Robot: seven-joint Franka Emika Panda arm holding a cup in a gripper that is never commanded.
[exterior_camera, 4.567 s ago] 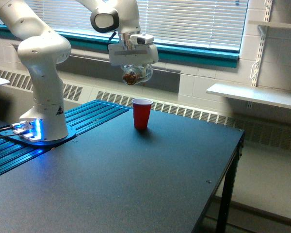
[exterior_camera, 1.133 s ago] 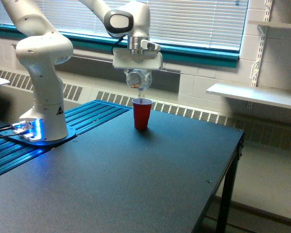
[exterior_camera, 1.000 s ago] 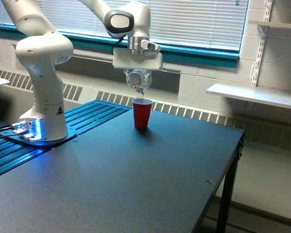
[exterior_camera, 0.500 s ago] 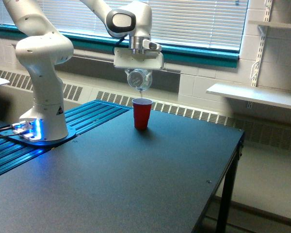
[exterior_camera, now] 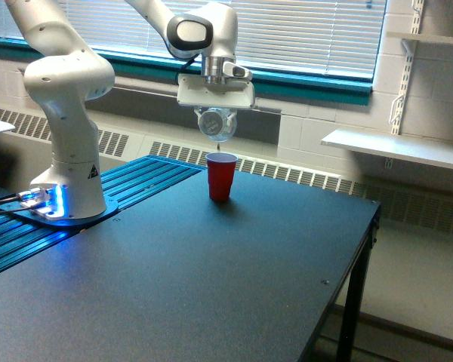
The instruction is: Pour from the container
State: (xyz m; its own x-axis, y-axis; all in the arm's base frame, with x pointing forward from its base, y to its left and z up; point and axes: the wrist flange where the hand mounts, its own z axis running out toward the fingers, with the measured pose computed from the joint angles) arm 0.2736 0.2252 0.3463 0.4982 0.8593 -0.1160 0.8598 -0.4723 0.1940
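Jaws clamp my one container (exterior_camera: pixel 216 124), upper centre, mouth tipped down, directly above one red cup (exterior_camera: pixel 220 176)

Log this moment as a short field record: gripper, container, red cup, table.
gripper: above the red cup, shut on the container
container: clear, held tipped in the air directly over the red cup; no brown pieces visible inside
red cup: upright on the table, apart from the container
table: dark top, carries the red cup
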